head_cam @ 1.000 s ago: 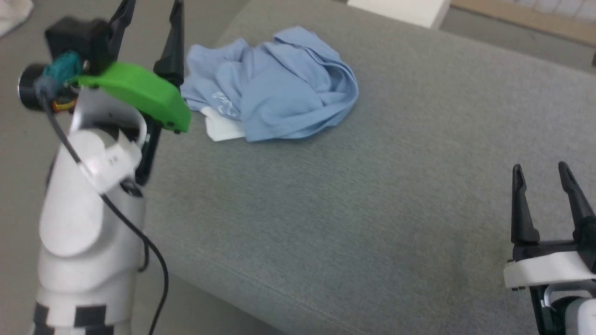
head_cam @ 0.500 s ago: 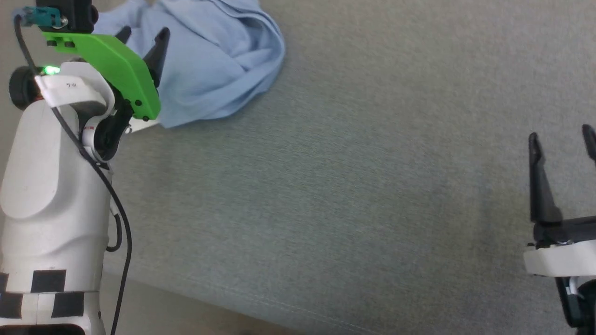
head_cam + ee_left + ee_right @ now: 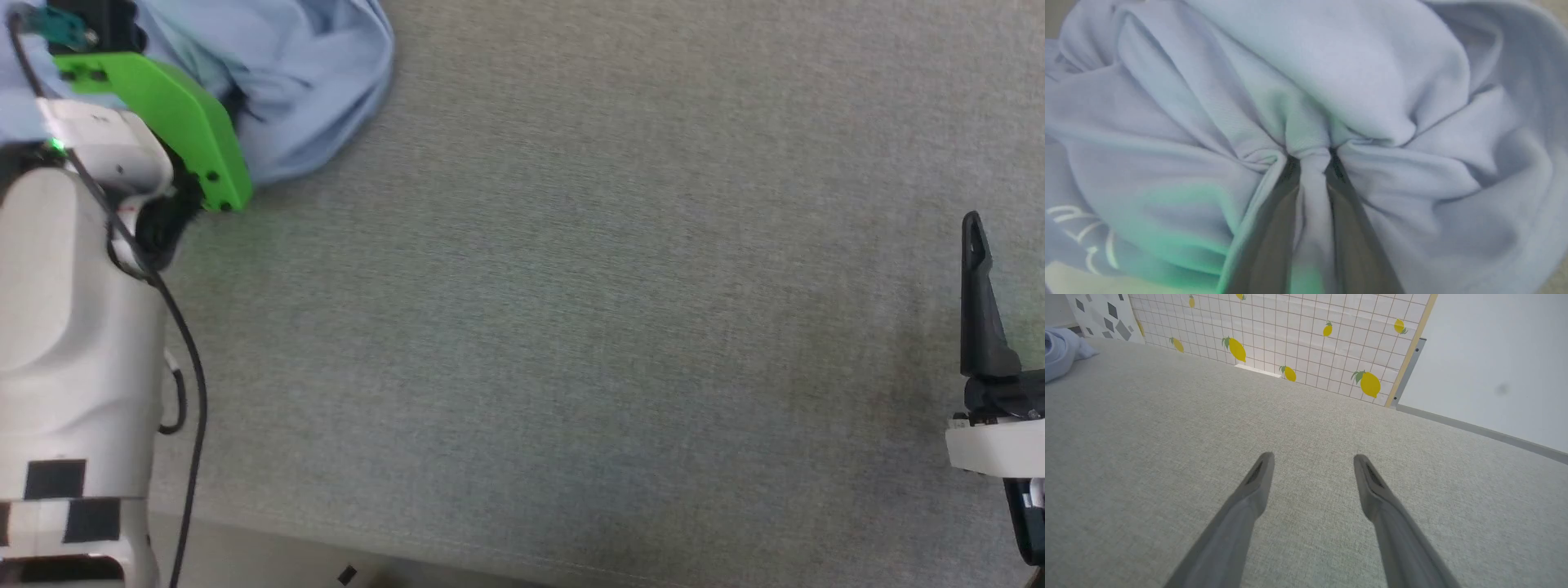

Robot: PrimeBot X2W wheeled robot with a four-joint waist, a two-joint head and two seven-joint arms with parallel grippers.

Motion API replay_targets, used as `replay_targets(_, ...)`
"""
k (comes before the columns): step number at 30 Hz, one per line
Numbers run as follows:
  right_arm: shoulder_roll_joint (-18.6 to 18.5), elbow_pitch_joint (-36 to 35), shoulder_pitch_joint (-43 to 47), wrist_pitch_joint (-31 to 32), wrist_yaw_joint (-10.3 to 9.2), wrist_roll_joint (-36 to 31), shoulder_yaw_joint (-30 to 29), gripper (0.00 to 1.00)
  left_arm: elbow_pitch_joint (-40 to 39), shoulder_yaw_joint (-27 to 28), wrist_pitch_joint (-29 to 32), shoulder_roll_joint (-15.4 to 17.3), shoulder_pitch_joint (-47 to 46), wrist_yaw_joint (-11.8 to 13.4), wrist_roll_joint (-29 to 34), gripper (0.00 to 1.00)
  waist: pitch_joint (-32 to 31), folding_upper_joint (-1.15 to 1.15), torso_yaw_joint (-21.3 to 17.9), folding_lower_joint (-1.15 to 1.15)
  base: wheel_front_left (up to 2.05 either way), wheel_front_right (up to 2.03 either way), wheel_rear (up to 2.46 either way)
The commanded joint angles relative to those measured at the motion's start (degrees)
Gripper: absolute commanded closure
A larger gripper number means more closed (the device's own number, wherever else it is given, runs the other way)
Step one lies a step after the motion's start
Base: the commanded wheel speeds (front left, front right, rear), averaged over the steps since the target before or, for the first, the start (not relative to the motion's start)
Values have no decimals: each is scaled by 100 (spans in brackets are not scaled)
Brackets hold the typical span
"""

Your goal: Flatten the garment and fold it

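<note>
The one light blue garment [image 3: 310, 73] lies crumpled toward the far left of the grey upholstered surface [image 3: 571, 327]. The left end effector [image 3: 1310, 157] is buried in it, its two fingers drawn narrow and pinching a raised fold of the cloth. The white lettering [image 3: 1077, 237] printed on the garment, beside that end effector, is too partial to read. The right end effector [image 3: 1312, 461] stands wide and holds nothing, over the surface's right side, well apart from the garment.
</note>
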Motion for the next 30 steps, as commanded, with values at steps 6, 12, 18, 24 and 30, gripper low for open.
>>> replay_targets(6,63,66,-138,-69,-10,29,47,0,204,-101,-226,118,6,-37,121,100,-139,0,-37,0,0,0,0)
replay_targets(12,259,362,-169,-216,-10,21,223,0,41,-41,-382,363,-68,-141,53,100,-694,0,-10,0,0,0,0)
replay_targets(18,508,741,-100,-390,-10,5,308,0,-351,-24,-527,557,-224,-216,-8,100,-1423,0,-5,0,0,0,0)
replay_targets(24,674,1078,38,-554,-10,22,290,0,-738,-175,-671,438,-469,-280,-147,100,-2139,0,6,0,0,0,0)
replay_targets(30,718,1337,225,-665,-10,187,227,0,-1005,-336,-607,188,-640,-303,-358,100,-2803,0,-85,0,0,0,0)
